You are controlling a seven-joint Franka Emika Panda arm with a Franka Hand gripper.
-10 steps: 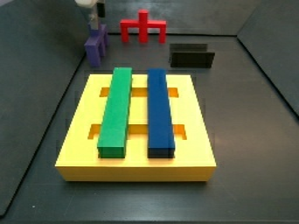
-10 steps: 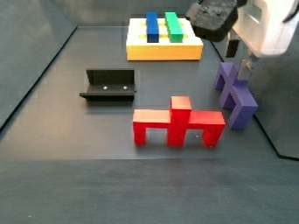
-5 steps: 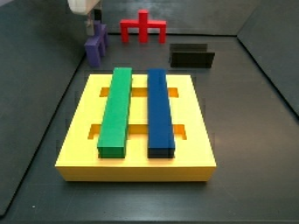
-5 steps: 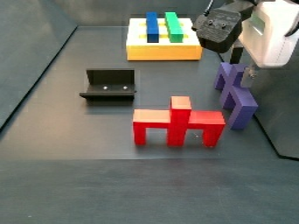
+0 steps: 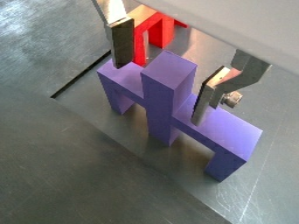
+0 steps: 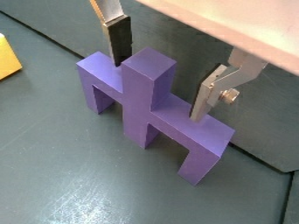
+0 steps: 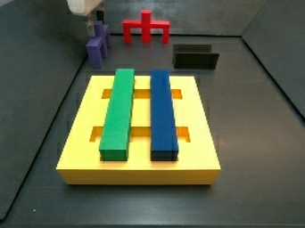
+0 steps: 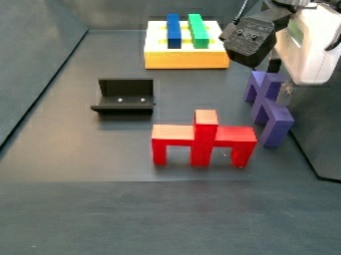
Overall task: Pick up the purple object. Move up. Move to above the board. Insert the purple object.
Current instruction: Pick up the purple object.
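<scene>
The purple object (image 5: 176, 109) stands on the dark floor with its central stub pointing up; it shows in both wrist views (image 6: 152, 101) and both side views (image 7: 98, 46) (image 8: 270, 105). My gripper (image 5: 170, 70) is open and straddles the stub, one finger on each side with gaps, not touching (image 6: 162, 70). In a side view its white body (image 8: 304, 45) hangs just above the piece. The yellow board (image 7: 81, 138) with a green bar (image 7: 117, 111) and a blue bar (image 7: 162, 111) lies apart from it (image 8: 186, 60).
A red piece (image 8: 202, 139) of similar shape stands beside the purple one (image 7: 146, 28) (image 5: 146, 35). The dark fixture (image 8: 123, 98) (image 7: 195, 58) stands on the floor. Grey walls enclose the floor. A yellow board corner (image 6: 6, 57) shows in a wrist view.
My gripper has come down and closer over the purple object, its fingers now on either side of the stub. The pieces have not moved.
</scene>
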